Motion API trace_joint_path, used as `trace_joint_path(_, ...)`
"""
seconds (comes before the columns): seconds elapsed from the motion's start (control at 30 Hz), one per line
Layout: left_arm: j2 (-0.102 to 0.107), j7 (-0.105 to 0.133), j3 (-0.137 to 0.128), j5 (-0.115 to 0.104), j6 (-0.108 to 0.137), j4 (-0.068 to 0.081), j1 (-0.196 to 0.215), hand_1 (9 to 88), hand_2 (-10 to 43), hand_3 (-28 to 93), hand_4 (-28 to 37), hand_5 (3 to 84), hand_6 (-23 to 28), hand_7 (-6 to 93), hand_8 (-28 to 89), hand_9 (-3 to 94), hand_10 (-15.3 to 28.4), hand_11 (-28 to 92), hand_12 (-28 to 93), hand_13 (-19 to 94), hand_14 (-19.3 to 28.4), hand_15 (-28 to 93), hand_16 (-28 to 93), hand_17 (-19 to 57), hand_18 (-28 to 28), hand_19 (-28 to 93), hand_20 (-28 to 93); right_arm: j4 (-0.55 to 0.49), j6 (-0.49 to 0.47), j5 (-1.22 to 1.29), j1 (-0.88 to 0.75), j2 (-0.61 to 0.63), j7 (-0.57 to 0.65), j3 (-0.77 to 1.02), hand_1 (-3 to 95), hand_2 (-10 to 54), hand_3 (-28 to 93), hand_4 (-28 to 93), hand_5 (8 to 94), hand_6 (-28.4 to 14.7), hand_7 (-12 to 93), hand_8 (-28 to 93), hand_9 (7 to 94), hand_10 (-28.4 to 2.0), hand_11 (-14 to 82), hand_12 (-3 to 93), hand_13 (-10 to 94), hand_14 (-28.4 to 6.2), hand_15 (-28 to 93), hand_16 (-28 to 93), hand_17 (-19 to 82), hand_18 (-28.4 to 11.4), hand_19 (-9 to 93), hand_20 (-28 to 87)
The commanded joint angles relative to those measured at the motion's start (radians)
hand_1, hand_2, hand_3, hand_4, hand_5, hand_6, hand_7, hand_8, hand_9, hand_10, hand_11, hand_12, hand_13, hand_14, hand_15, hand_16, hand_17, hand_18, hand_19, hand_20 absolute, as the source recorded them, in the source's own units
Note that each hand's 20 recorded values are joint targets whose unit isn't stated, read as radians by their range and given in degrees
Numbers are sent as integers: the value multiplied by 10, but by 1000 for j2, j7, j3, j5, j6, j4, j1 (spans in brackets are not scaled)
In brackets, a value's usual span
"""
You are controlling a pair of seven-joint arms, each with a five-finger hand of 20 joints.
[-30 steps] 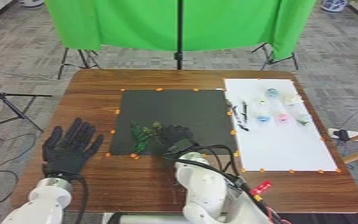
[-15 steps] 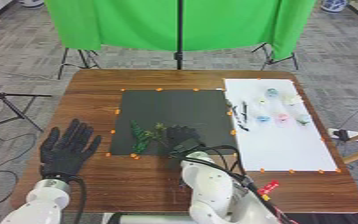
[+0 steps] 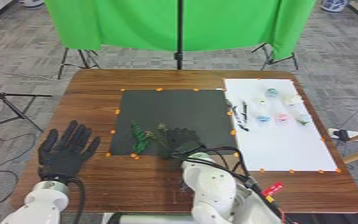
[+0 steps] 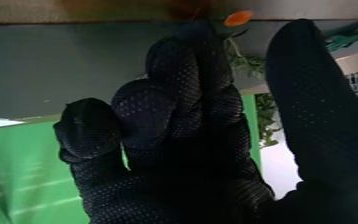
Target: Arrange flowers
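The thinner sprig's (image 3: 161, 131) lower end is hard to make out against the right robot hand (image 3: 184, 140), its fingers loosely bent and thumb apart, at the black mat's (image 3: 167, 107) near side, right of the leafier sprig (image 3: 140, 137), while the left robot hand (image 3: 64, 152) is spread at the counter's (image 3: 95, 90) left and flowers (image 3: 283, 118) lie on the white sheet (image 3: 278, 150).

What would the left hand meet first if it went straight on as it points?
The way looks free: the left hand points along the wooden table toward its far edge, left of the dark mat; hand height is unclear.
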Motion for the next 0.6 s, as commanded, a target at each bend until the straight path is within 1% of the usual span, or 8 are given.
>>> trace_joint_path(0.03,-14,6,-6,-13,12,-4,27,288,136,751,-283,498,69,189,-104,435,155,276,127,343,157,500,-60,-42,147,402,186,-29,-23,37,-22,36,35,52,356,-95,671,-182,710,-64,441,-68,746,-189,459,385,679,-180,719,422,429,-280,932,489)
trace_joint_path(0.07,-15,7,-7,-15,12,-7,29,288,136,751,-283,499,69,189,-104,435,155,276,128,342,157,501,-59,-42,147,402,186,-48,-17,54,-27,49,43,67,354,-95,671,-182,710,-64,442,-70,746,-190,458,383,677,-180,718,422,428,-280,932,486)
trace_joint_path(0.13,-16,7,-8,-10,4,-5,27,288,136,752,-283,498,69,190,-104,436,155,277,128,342,157,501,-59,-42,147,402,186,-76,67,49,-41,82,53,94,352,-95,671,-182,708,-65,441,-71,746,-192,455,380,676,-180,716,421,427,-280,932,483)
trace_joint_path(0.2,-12,12,-14,-9,4,-11,35,287,135,753,-283,498,70,189,-104,435,156,277,128,342,157,501,-59,-42,147,402,186,-101,107,53,-53,104,61,136,352,-95,671,-179,708,-65,444,-71,747,-191,455,377,677,-180,716,418,427,-280,932,481)
trace_joint_path(0.33,-10,12,-19,0,0,-9,32,288,135,752,-283,498,69,189,-104,435,156,277,127,341,157,501,-59,-42,147,402,186,-85,269,15,-33,152,93,190,354,-95,676,-177,703,-66,440,-74,743,-191,440,367,676,-178,704,407,425,-281,932,476)
trace_joint_path(0.43,-7,10,-18,9,-5,-8,27,288,135,752,-283,497,68,189,-104,435,156,277,127,341,157,500,-59,-42,147,401,186,-37,349,-16,0,179,134,229,353,-95,690,-185,691,-79,316,-66,720,-205,359,318,652,-172,639,353,390,-280,929,393)
trace_joint_path(0.53,-3,5,-13,18,-9,-6,19,288,135,752,-283,497,68,189,-104,436,155,277,127,342,156,500,-59,-42,147,401,186,4,347,-15,33,201,172,272,355,-95,702,-195,644,-98,197,-48,689,-223,275,267,612,-171,571,294,376,-283,922,365)
trace_joint_path(0.6,1,12,-9,11,-32,-1,20,287,135,753,-283,497,68,190,-104,435,155,277,127,342,156,500,-59,-42,147,401,186,52,362,-19,55,202,183,284,355,-95,707,-199,613,-111,157,-46,666,-233,250,252,591,-178,562,278,375,-283,923,358)
